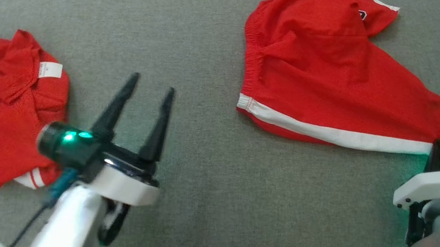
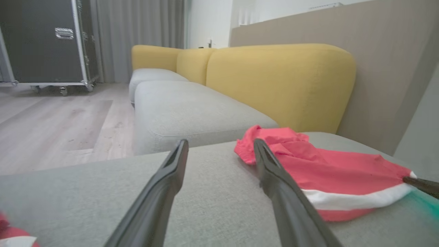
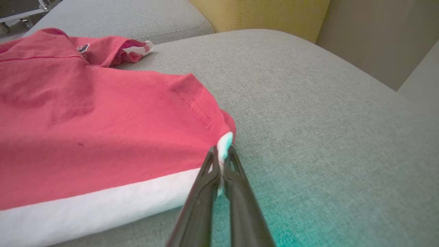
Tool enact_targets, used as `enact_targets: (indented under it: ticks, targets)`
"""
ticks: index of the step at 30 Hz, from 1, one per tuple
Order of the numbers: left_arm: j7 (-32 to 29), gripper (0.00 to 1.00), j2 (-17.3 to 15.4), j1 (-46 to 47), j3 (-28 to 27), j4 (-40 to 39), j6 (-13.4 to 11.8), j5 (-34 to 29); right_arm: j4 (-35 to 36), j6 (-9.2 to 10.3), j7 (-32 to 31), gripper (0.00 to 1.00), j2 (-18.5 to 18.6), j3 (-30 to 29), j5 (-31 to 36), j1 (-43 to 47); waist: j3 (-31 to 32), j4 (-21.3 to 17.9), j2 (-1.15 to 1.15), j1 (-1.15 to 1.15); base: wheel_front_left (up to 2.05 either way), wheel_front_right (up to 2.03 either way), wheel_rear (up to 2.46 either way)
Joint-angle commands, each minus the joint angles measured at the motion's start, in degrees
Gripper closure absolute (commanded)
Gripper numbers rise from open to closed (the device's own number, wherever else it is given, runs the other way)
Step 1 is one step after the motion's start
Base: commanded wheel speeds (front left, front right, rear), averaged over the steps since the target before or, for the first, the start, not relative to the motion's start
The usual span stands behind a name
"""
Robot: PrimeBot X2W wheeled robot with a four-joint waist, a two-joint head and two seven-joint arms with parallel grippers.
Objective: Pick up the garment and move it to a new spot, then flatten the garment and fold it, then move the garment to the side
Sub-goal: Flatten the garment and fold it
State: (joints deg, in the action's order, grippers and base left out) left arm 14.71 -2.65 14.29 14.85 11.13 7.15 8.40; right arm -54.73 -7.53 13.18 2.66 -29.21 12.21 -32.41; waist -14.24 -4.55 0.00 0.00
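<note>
My left tool (image 1: 153, 83), at the lower left of the head view, hangs over the grey sofa cushion (image 1: 231, 215). Its two dark fingers are spread wide, with nothing between them. Just left of it lies a crumpled red-and-white shirt (image 1: 8, 106), its white label facing up.

At the lower right, my right tool (image 1: 439, 147) is pinched tight on one corner of the red shorts (image 1: 321, 78), where the white stripe along the hem ends. In my right wrist view the fingers (image 3: 205, 185) meet on that white corner, with the cloth squeezed between them.

From that corner the shorts spread flat on the cushion up toward the top centre of the head view. The gathered waistband is on the left, and one leg is bunched at the top edge.

In my left wrist view the shorts lie right of centre, past my open fingers. Beyond them, more grey seats run back along yellow backrests (image 2: 281, 82). A wooden floor (image 2: 51, 120) fills the left side, and a black case (image 2: 44, 41) on wheels stands at the upper left.
</note>
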Motion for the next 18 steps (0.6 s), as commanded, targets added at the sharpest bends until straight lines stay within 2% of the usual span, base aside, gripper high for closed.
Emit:
enact_targets:
  ticks: [1, 9, 18]
  targets:
    - [0.3, 0.0, -0.5, 2.7, 0.1, -0.5, 0.3, -0.3, 1.1, 0.04, 0.9, 1.0, 0.2, 2.1, -0.7, -2.0, -0.2, -0.6, 0.0, 0.0, 0.0, 0.0, 0.0]
    - [-1.8, 0.0, -4.2, 10.4, 15.3, 11.6, 0.3, 5.1, 0.9, 0.04, 1.5, 1.0, 0.2, 6.5, -4.0, -2.9, -1.8, -2.8, 0.0, 0.0, 0.0, 0.0, 0.0]
    - [-5.3, 0.0, -4.7, 19.5, 23.1, 20.1, 0.3, 15.1, 1.9, 0.04, 1.7, 1.0, 0.2, 11.5, -7.6, -4.1, -4.2, -5.2, 0.0, 0.0, 0.0, 0.0, 0.0]
